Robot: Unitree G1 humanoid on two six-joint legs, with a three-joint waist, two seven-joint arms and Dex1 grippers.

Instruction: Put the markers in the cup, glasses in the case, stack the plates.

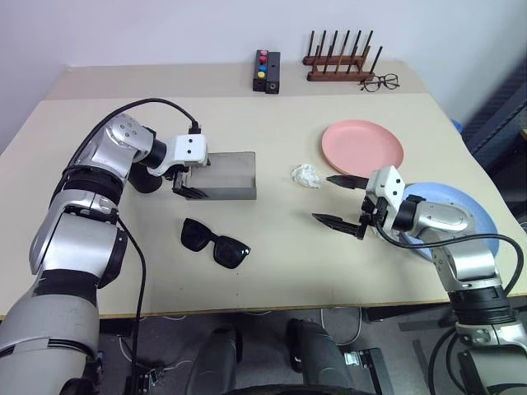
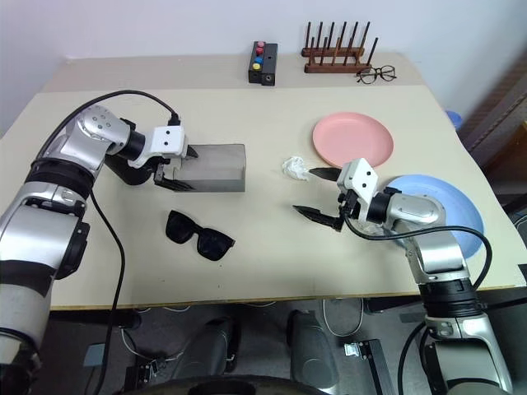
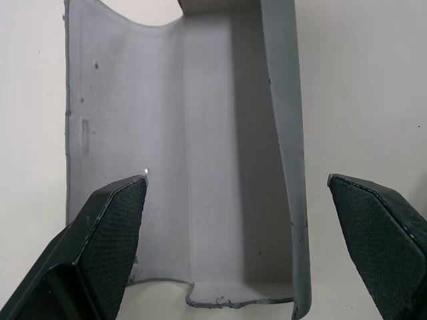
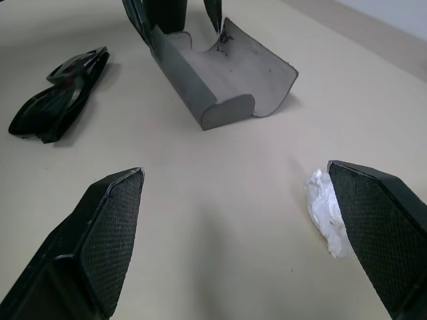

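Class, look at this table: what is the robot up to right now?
The left gripper, open, is at the near end of the grey case, which lies open and empty. The black sunglasses sit folded on the table in front of it. The right gripper hangs open, holding nothing, beside the pink plate and blue plate, not yet stacked.

Plates: two, one pink [image 1: 362, 144], one light blue [image 1: 461, 210]
Sunglasses [image 1: 215, 242]: one pair
Clear-lens eyeglasses [image 1: 380, 81]: one pair
Grey case [image 1: 229, 174]: one
Crumpled white wads [image 1: 305, 174]: two
Wooden peg rack [image 1: 339, 59]: one
Button box [image 1: 266, 71]: one
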